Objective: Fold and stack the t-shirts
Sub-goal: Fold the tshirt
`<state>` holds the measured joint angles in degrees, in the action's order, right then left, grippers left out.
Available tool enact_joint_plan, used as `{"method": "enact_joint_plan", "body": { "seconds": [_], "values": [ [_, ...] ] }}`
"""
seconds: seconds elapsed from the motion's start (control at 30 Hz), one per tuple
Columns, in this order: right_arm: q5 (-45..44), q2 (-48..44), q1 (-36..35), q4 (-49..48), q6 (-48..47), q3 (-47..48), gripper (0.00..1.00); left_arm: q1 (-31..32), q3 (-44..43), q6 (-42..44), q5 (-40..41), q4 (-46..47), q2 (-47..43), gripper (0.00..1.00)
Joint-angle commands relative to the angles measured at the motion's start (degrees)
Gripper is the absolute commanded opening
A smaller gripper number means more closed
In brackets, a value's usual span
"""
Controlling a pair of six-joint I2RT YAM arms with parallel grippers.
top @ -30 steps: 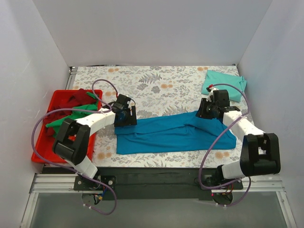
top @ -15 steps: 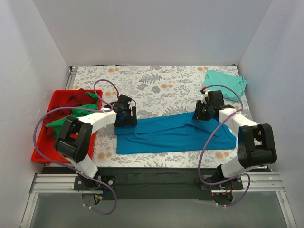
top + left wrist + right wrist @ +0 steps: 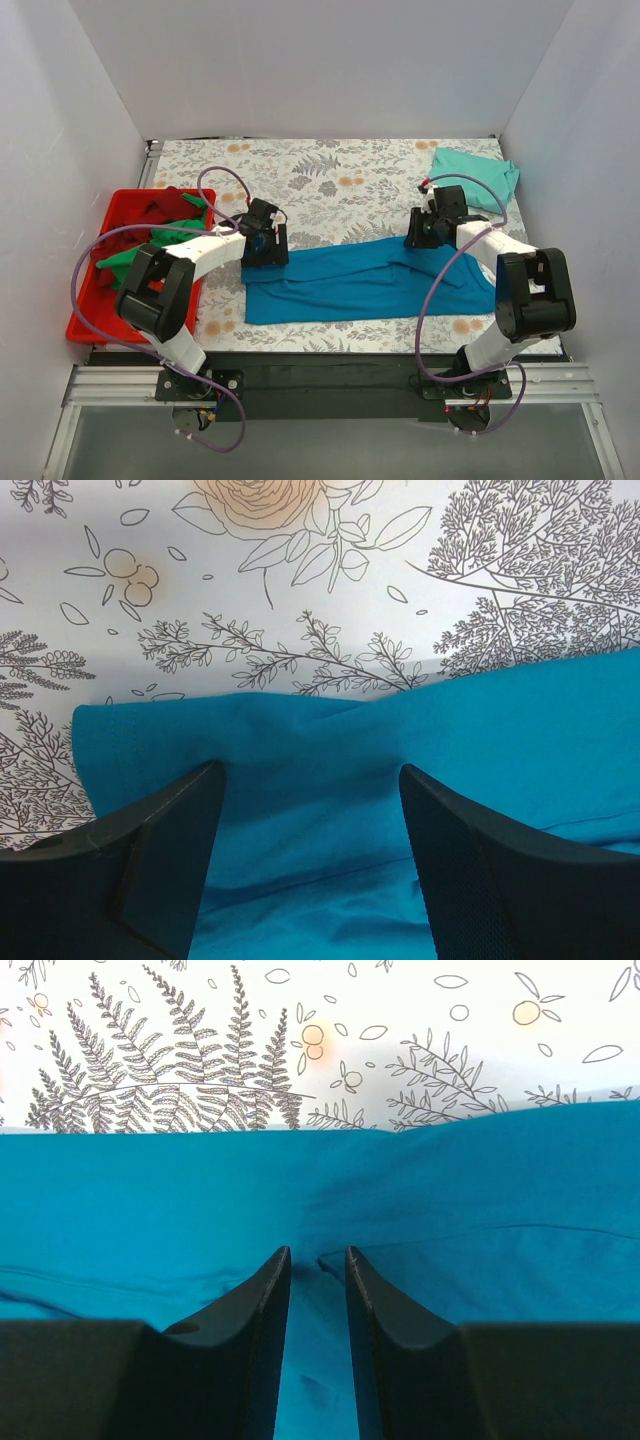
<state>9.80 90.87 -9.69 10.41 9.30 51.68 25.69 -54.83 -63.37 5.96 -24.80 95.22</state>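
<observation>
Blue shirt (image 3: 365, 285) lies as a long strip, near centre. Left gripper (image 3: 310, 780): fingers spread wide, straddling its far-left corner. Right gripper (image 3: 317, 1260): fingers slightly apart over the cloth, short of the far edge, right side. Probably paired holds for the next fold.
</observation>
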Motion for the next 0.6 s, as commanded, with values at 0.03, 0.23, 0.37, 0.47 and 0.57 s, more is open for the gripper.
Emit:
{"method": "enact_joint_plan", "body": {
  "seconds": [0.03,0.23,0.37,0.47,0.57],
  "values": [
    [1.2,0.0,-0.8,-1.4,-1.0,1.1,0.33,0.1,-1.2,0.6,1.7,-0.3,0.8,0.70],
    [1.4,-1.0,-1.0,-1.4,-1.7,-0.5,0.20,0.1,-1.2,0.6,2.1,-0.3,0.8,0.69],
    [2.0,-1.3,-1.0,-1.4,-1.8,-1.1,0.09,0.2,-1.3,0.6,2.4,-0.5,0.9,0.69],
    [2.0,-1.4,-1.0,-1.1,-2.3,-1.5,0.04,0.1,-1.3,0.6,2.6,-0.6,1.1,0.69],
    [1.6,-2.0,-1.0,-0.5,-2.4,-2.1,0.01,0.1,-1.3,0.6,2.9,-0.7,1.1,0.69]
  ]
}}
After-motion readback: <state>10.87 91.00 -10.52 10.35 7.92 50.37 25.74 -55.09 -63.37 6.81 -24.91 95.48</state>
